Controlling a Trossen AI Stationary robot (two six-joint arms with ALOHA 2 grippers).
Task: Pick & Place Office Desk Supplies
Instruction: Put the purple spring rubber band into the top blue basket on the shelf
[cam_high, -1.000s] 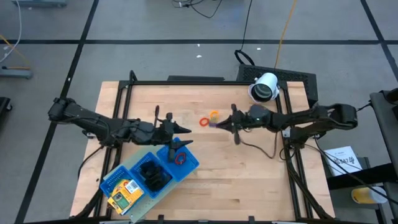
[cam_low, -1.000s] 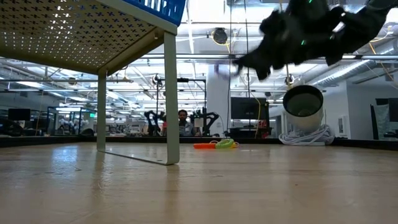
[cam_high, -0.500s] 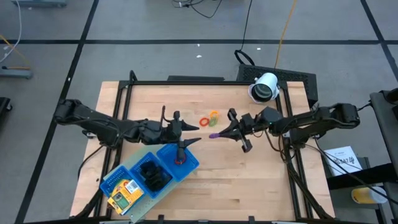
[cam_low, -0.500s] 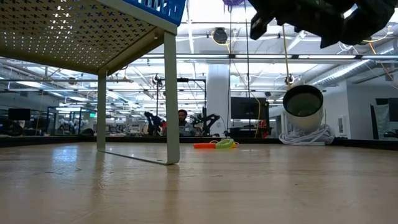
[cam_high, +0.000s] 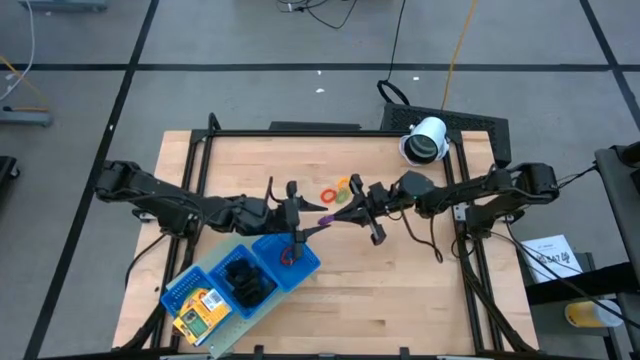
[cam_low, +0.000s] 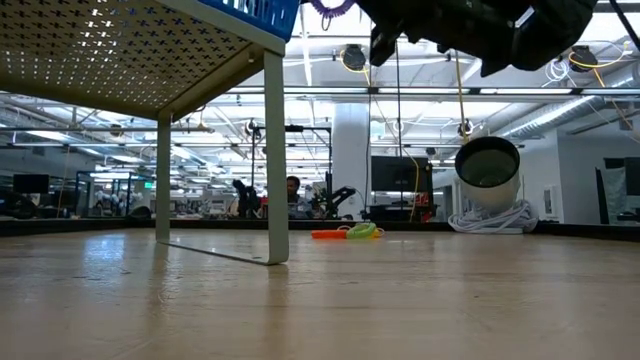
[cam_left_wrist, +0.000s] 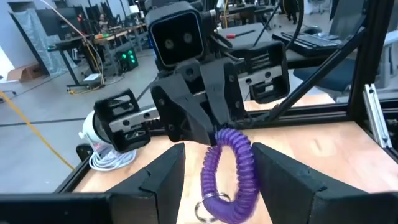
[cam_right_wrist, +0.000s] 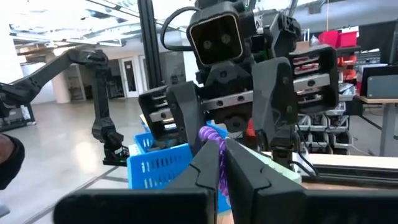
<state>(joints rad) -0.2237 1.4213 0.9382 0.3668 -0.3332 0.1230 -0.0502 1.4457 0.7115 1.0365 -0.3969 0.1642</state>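
Right tool (cam_high: 333, 216): you see it clenched on the purple ring (cam_high: 326, 219), mid-bench.
Left tool (cam_high: 296, 212): released, fingers flanking that ring.

No text — none of it legible.

A light wooden tabletop (cam_high: 380, 290) carried everything, bordered by a dark metal frame (cam_high: 300, 131) along its far edge and sides. Near the left front corner a blue three-compartment tray (cam_high: 310, 262) stood on it at an angle; from table height the tray appeared raised on thin legs (cam_low: 277, 160). Toward the far middle a small cluster of coloured rings (cam_high: 338, 191) lay directly on the wood, red, orange and green, touching or nearly so; from above they were too small to separate with certainty. At the far right corner a white cylindrical device (cam_high: 427, 139) rested on its side.
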